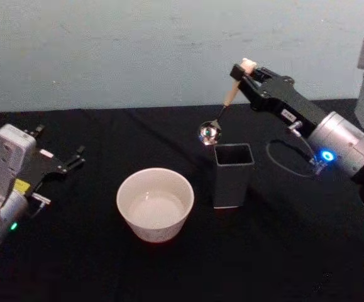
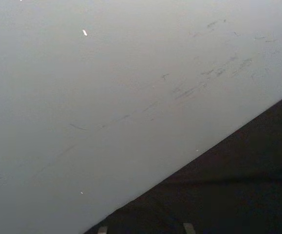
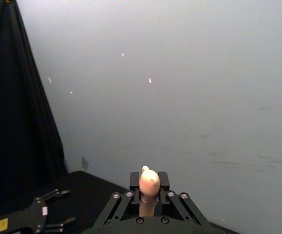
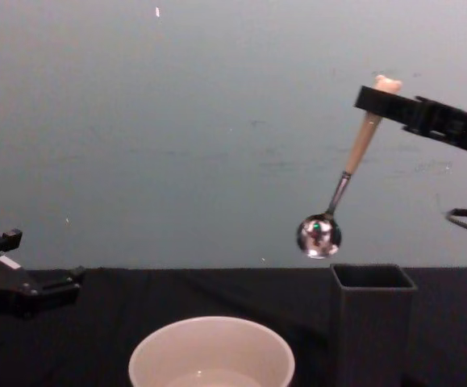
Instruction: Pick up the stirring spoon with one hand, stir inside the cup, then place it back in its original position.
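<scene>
The stirring spoon (image 1: 209,132) hangs in the air, tilted, with its shiny bowl just above and left of the dark grey square holder (image 1: 233,173). My right gripper (image 1: 239,70) is shut on the top of its cream handle, and the bear head (image 3: 149,187) pokes up between the fingers. From the chest, the spoon bowl (image 4: 319,235) hovers a little above the holder's rim (image 4: 372,278), under the right gripper (image 4: 376,95). The cream-white cup (image 1: 155,204) stands left of the holder, apart from the spoon. My left gripper (image 1: 75,157) rests open at the far left.
Black cloth covers the table (image 1: 282,251), with a pale wall behind it. A black cable (image 1: 282,163) hangs in a loop from the right arm. The cup (image 4: 211,351) and holder stand close together mid-table, with open cloth in front of them.
</scene>
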`<state>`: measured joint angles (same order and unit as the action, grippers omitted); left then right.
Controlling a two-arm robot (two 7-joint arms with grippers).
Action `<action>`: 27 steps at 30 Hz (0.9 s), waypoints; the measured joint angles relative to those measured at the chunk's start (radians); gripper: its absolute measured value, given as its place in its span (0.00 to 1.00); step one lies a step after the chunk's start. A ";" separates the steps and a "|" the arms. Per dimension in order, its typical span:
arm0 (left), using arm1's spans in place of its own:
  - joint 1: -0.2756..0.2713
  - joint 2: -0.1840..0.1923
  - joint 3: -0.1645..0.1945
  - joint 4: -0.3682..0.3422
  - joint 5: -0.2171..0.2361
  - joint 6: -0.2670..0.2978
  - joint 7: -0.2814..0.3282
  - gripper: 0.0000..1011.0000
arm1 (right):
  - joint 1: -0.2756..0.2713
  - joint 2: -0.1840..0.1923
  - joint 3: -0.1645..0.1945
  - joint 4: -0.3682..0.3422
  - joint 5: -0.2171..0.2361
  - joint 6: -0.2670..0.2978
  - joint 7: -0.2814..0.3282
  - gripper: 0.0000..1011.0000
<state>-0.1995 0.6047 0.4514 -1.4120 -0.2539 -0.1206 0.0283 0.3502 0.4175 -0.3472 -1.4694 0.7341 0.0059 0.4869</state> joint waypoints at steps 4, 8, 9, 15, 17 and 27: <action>0.000 0.000 0.000 0.000 0.000 0.000 0.000 0.99 | 0.018 -0.012 -0.028 0.018 -0.001 0.005 0.016 0.21; 0.000 0.000 0.000 0.000 0.000 0.000 0.000 0.99 | 0.035 -0.020 -0.068 0.038 -0.014 0.010 0.037 0.21; 0.000 0.000 0.000 0.000 0.000 0.000 0.000 0.99 | 0.037 -0.020 -0.074 0.040 -0.018 0.010 0.041 0.21; 0.000 0.000 0.000 0.000 0.000 0.000 0.000 0.99 | 0.050 -0.026 -0.125 0.060 -0.048 0.013 0.069 0.21; 0.000 0.000 0.000 0.000 0.000 0.000 0.000 0.99 | 0.052 -0.028 -0.137 0.063 -0.053 0.014 0.075 0.21; 0.000 0.000 0.000 0.000 0.000 0.000 0.000 0.99 | 0.052 -0.025 -0.196 0.066 -0.087 0.016 0.114 0.21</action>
<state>-0.1995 0.6047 0.4514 -1.4119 -0.2539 -0.1205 0.0283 0.4022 0.3923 -0.5428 -1.4038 0.6472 0.0224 0.6009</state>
